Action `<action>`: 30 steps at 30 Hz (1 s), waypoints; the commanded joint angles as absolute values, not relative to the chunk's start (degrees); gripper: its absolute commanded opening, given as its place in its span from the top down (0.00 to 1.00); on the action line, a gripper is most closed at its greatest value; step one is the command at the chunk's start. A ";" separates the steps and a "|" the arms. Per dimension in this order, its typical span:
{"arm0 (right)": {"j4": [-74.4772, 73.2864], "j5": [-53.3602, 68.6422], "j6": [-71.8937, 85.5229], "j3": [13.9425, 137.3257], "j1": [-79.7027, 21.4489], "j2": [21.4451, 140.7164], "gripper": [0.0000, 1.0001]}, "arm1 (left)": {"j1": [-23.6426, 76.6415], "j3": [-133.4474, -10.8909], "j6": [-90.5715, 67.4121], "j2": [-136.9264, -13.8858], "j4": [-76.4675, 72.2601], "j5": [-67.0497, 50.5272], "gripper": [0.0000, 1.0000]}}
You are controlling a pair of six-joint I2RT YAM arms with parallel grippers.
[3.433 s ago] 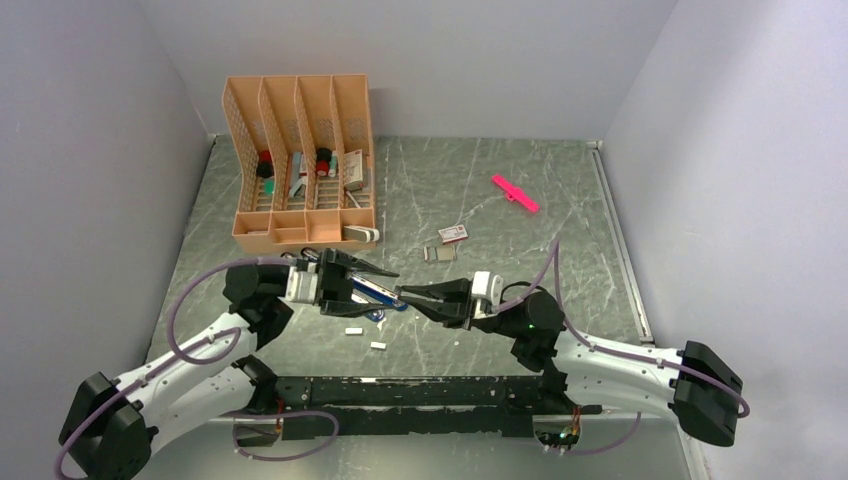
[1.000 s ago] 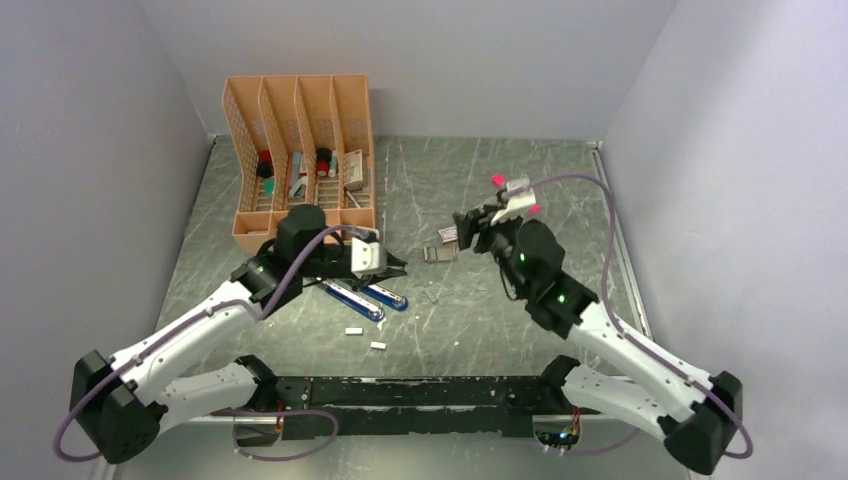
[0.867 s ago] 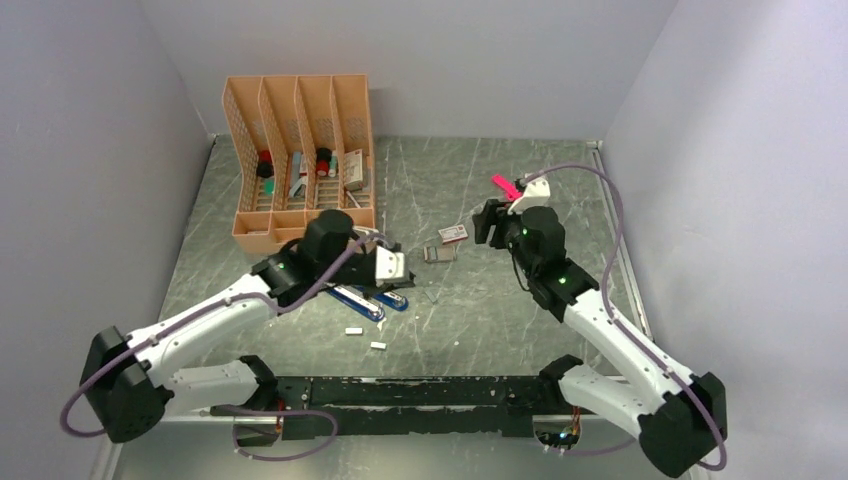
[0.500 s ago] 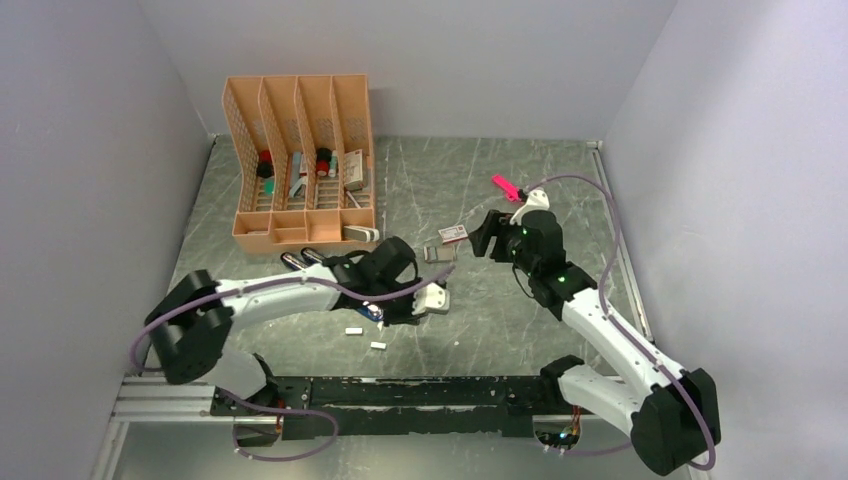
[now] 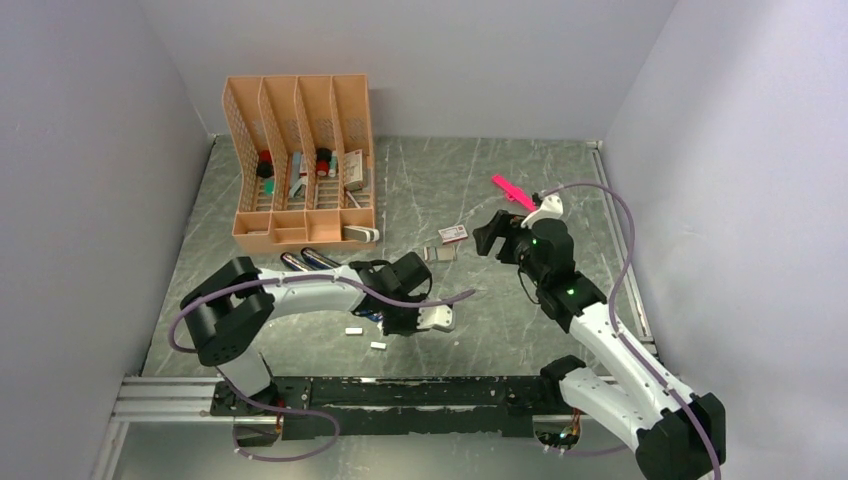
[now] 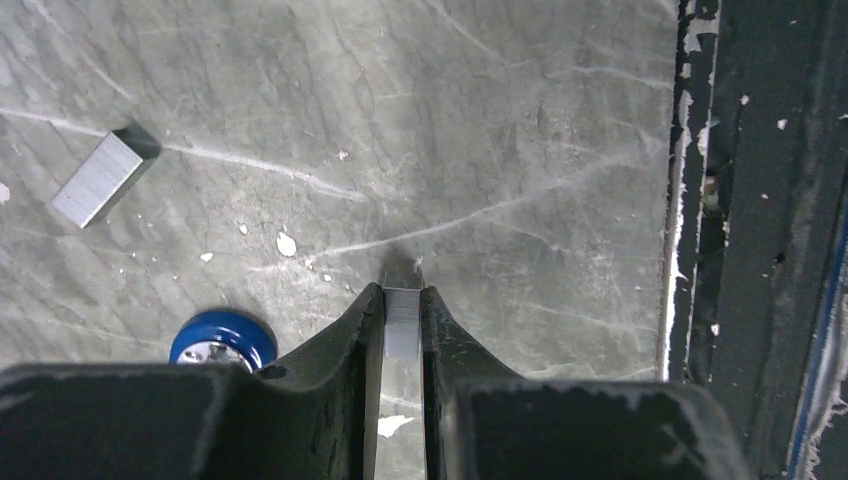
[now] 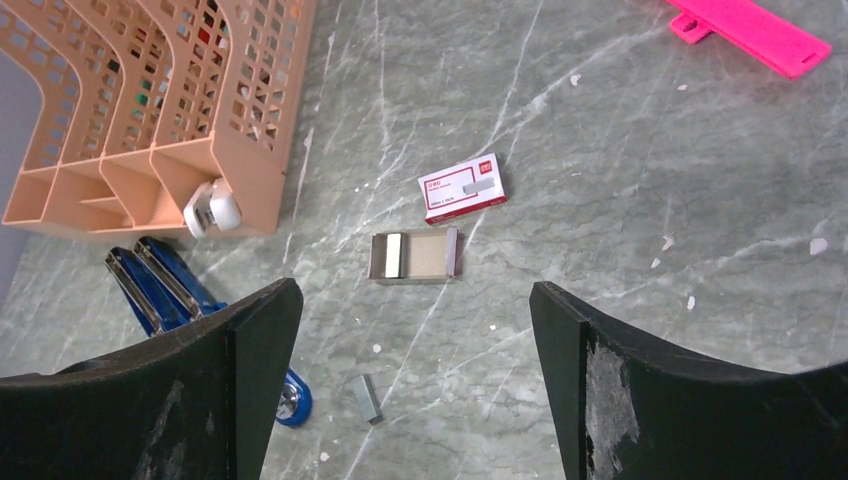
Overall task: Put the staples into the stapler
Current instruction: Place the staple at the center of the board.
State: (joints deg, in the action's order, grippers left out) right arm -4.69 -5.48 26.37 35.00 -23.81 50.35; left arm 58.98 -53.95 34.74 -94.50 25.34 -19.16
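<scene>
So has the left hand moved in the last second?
Yes. The left hand has moved away from the orange organizer, toward the black base rail and rightward.

left arm (image 5: 300, 290) stretched low, left fingers (image 6: 350, 340) pinched close, right arm (image 5: 600, 330) reaching forward, right fingers (image 7: 250, 380) spread wide

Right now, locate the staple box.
Right wrist view: the staple box lies just beyond the open tray, right of the orange organizer.

We see a grey-green tabletop (image 7: 600, 250) veined white, a peach lattice organizer (image 7: 150, 100), a blue stapler (image 7: 175, 275), silvery staples (image 6: 97, 180), a red-and-white box (image 7: 462, 187), a bright pink stick (image 7: 750, 30).
</scene>
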 commanded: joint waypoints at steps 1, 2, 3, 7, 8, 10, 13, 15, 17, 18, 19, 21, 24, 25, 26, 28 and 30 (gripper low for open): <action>-4.36 -7.28 29.32 34.18 -23.56 49.18 0.10 | 60.43 -54.89 35.77 -96.24 27.52 -15.33 0.90; -4.57 -8.19 30.55 34.39 -23.57 49.36 0.09 | 60.59 -54.85 35.77 -96.46 27.37 -15.22 0.89; -4.90 -9.90 32.02 34.63 -23.56 49.54 0.08 | 60.71 -54.82 35.74 -96.69 27.26 -14.87 0.87; -5.08 -13.32 34.32 34.83 -23.56 49.06 0.06 | 60.91 -54.95 34.93 -96.61 26.85 -14.75 0.81; -4.63 -13.61 33.95 34.62 -23.56 48.48 0.05 | 60.91 -54.89 34.47 -96.02 26.31 -14.70 0.79; -3.96 -13.98 33.24 34.10 -23.58 47.37 0.03 | 60.91 -54.70 33.95 -94.49 25.05 -14.89 0.72; -3.44 -13.71 31.99 33.71 -23.57 46.40 0.02 | 60.92 -54.54 33.45 -92.14 23.97 -15.31 0.65; -3.55 -13.38 31.56 33.79 -23.58 46.25 0.02 | 60.91 -54.74 33.72 -91.18 24.26 -15.71 0.61; -3.96 -13.16 31.06 33.96 -23.55 46.09 0.02 | 60.91 -54.99 33.99 -90.25 24.88 -15.66 0.60; -4.26 -12.98 30.58 34.10 -23.55 46.11 0.02 | 60.95 -55.02 34.04 -89.56 25.12 -15.48 0.60; -4.82 -12.93 30.06 34.29 -23.55 46.07 0.01 | 60.91 -55.02 33.80 -88.66 25.23 -15.16 0.61; -6.08 -12.61 28.33 34.62 -23.55 46.21 0.01 | 60.67 -54.60 32.38 -85.76 23.34 -13.70 0.60; -7.44 -11.88 26.02 34.41 -23.56 46.00 0.01 | 59.45 -52.91 26.16 -80.70 16.27 -8.62 0.60; -7.69 -11.30 25.39 34.32 -23.55 45.97 0.01 | 58.77 -52.49 23.80 -79.30 13.96 -7.34 0.59; -8.07 -11.07 24.97 34.47 -23.55 46.08 0.02 | 58.08 -52.14 21.62 -78.06 12.30 -6.20 0.57; -8.92 -9.95 24.60 35.05 -23.56 47.12 0.01 | 56.99 -51.47 16.73 -76.06 9.00 -3.42 0.43; -8.69 -8.25 23.49 35.31 -23.55 47.85 0.00 | 55.76 -51.11 10.30 -74.60 6.57 0.82 0.36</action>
